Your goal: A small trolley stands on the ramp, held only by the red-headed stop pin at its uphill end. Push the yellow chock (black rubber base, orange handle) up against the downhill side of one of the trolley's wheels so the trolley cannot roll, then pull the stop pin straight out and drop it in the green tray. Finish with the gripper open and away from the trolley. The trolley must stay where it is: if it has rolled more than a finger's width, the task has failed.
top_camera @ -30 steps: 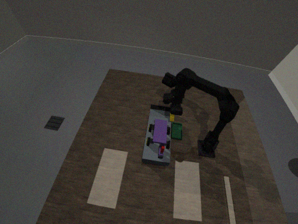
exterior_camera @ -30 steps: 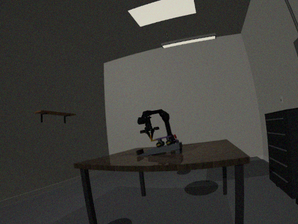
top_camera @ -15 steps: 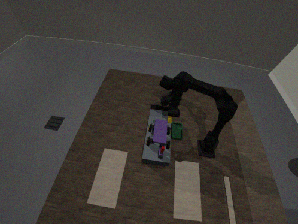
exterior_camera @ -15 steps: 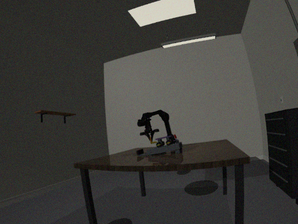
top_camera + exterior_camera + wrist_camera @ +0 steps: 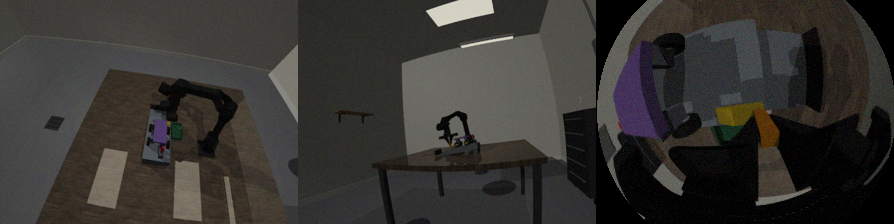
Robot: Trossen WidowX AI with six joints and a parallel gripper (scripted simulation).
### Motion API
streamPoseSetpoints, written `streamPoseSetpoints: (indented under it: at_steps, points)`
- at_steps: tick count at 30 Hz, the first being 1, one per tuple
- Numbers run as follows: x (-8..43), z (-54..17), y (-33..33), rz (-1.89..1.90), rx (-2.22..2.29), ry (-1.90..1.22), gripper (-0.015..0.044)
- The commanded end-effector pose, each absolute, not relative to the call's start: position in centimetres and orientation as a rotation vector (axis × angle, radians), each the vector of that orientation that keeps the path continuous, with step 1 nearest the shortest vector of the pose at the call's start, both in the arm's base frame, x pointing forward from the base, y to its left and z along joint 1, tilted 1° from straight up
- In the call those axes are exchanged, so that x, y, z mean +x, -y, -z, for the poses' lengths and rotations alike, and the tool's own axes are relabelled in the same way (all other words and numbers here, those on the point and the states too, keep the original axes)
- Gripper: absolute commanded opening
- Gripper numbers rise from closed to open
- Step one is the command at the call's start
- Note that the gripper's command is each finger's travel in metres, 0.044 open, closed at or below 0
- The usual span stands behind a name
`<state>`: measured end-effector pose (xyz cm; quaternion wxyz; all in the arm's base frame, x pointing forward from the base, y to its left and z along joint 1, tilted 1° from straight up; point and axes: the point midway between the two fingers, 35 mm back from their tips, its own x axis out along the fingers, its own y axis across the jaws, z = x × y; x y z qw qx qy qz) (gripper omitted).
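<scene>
The purple trolley [image 5: 160, 131] [image 5: 633, 95] stands on the grey ramp [image 5: 150, 156] [image 5: 465, 148] [image 5: 711, 65]. The red-headed stop pin [image 5: 162, 148] [image 5: 473, 136] stands at its uphill end. My gripper [image 5: 450, 142] [image 5: 761, 119] is shut on the orange handle [image 5: 768, 132] of the yellow chock [image 5: 169, 123] [image 5: 452, 146] [image 5: 738, 114]. The chock is over the ramp's tray-side edge, downhill of the trolley's near downhill wheel [image 5: 169, 130] [image 5: 687, 125]. A small gap shows between them in the wrist view. Whether the chock touches the ramp, I cannot tell; its black base is hidden.
The green tray [image 5: 181, 132] lies beside the ramp on the arm's side; part of it shows behind the chock in the wrist view [image 5: 727, 135]. A black end bar [image 5: 156, 106] [image 5: 437, 151] [image 5: 814, 72] crosses the ramp's low end. The arm reaches over from its base [image 5: 206, 149].
</scene>
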<state>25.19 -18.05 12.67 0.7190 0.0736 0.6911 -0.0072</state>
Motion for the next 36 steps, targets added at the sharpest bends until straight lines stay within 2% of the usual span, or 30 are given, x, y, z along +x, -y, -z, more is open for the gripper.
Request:
streamPoseSetpoints:
  at_steps: [1, 36]
  points:
    - [25.3, -12.3, 17.9, 0.017, 0.164, -1.522, 0.0]
    - [25.5, -12.5, 15.4, 0.015, 0.166, -1.522, 0.0]
